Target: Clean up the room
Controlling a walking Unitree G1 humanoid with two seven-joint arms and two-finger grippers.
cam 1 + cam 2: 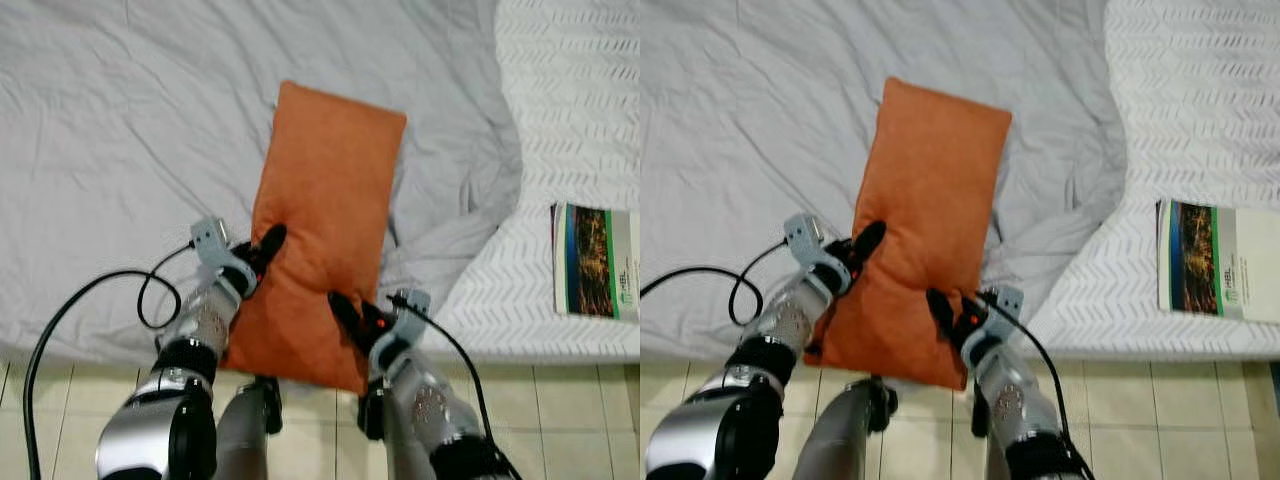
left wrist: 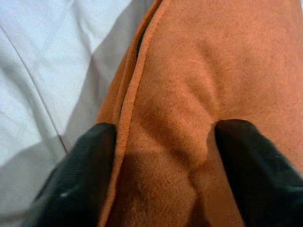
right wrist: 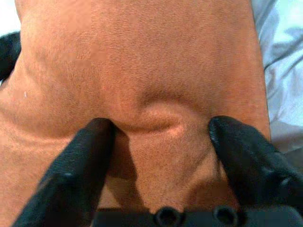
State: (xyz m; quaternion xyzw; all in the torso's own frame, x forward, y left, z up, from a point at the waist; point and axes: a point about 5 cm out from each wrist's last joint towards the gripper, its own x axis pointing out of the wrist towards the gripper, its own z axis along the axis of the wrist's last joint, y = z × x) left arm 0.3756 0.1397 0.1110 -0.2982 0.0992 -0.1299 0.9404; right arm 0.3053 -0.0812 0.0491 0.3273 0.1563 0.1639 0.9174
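The orange pillow [image 1: 325, 240] lies half on the near edge of the bed [image 1: 120, 150], soft and light I think, so my left gripper [image 2: 161, 142] and right gripper [image 3: 161, 137] each pinch a fold of its near end.

Pillow [image 1: 325, 220] on bed [image 1: 120, 150], near end over bed edge above floor [image 1: 560, 410]. L gripper [image 1: 262, 250] on pillow's left edge, R gripper [image 1: 350, 315] on near right corner. Quilt [image 1: 570, 110] to right w/ book [image 1: 597, 262] on it, well apart from pillow.
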